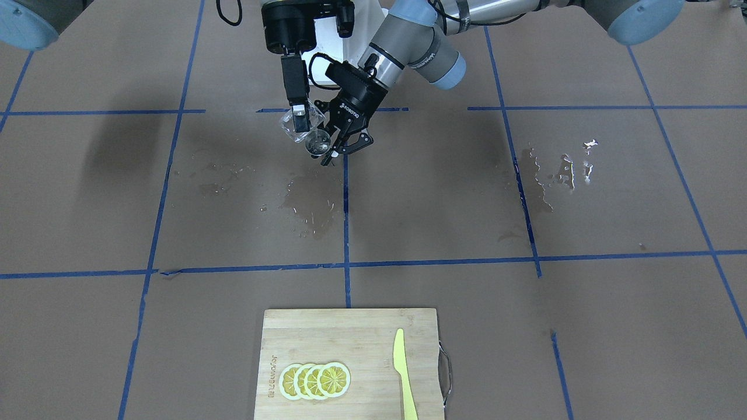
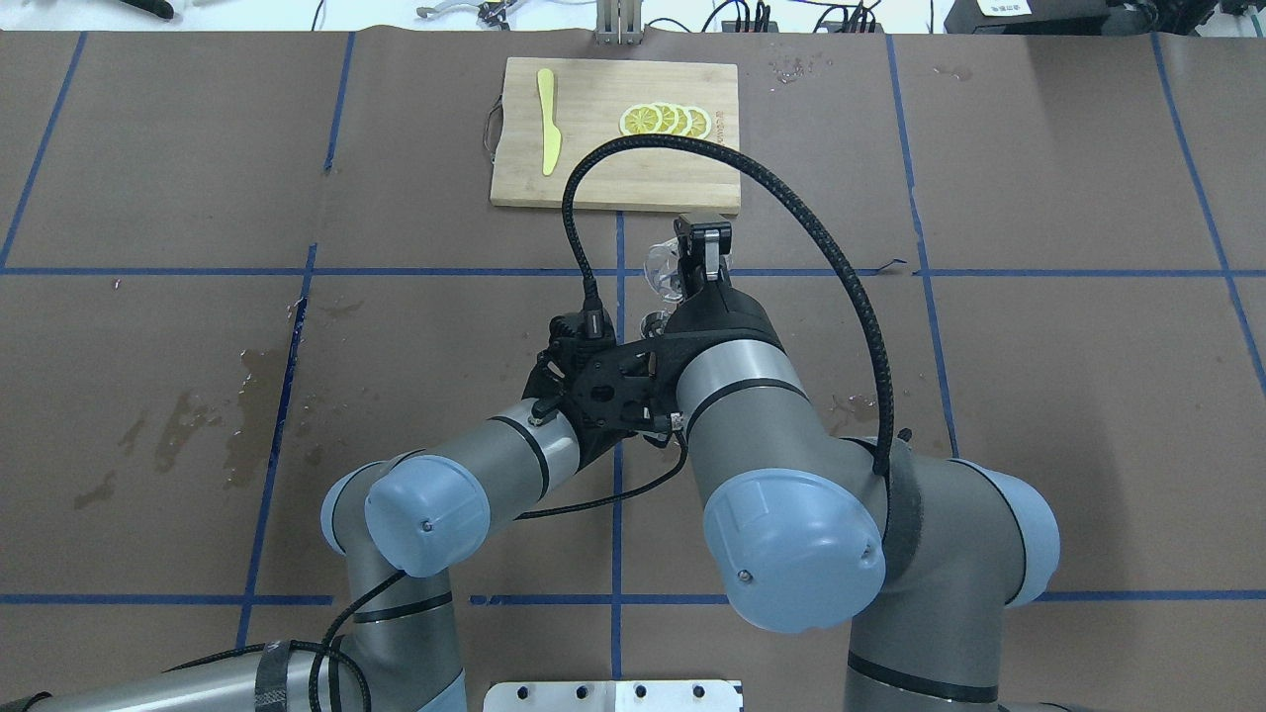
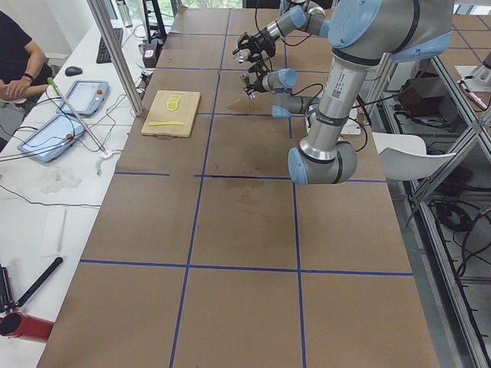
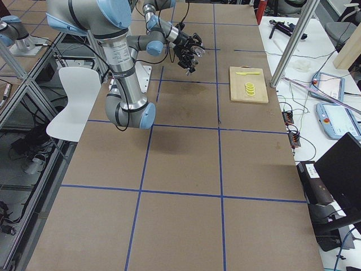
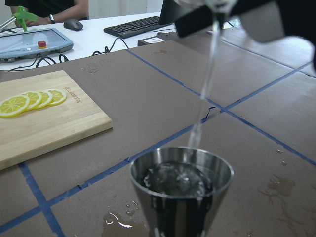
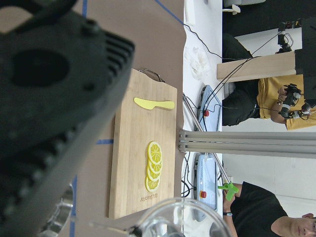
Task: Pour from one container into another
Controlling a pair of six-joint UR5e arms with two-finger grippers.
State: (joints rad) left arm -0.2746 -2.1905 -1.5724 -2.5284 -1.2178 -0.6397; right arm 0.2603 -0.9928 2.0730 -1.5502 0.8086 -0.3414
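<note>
My right gripper [image 1: 299,118] is shut on the small clear glass cup [image 1: 303,129], tipped over in the air near the table's middle. A thin stream of water [image 5: 208,69] falls from it into the steel jigger [image 5: 181,195], which holds liquid. The jigger [image 1: 318,142] sits just below the cup, upright, with my left gripper [image 1: 331,150] shut on it. In the overhead view the cup [image 2: 663,275] shows beside the right gripper [image 2: 704,252], and the jigger [image 2: 653,320] peeks out under it. The cup's rim [image 6: 180,219] fills the bottom of the right wrist view.
A wooden cutting board [image 1: 350,326] lies at the operators' edge with lemon slices [image 1: 315,380] and a yellow plastic knife [image 1: 404,373]. Wet patches [image 1: 309,204] mark the brown paper below the grippers, and more [image 1: 554,175] lie toward my left. People sit past the table's far side.
</note>
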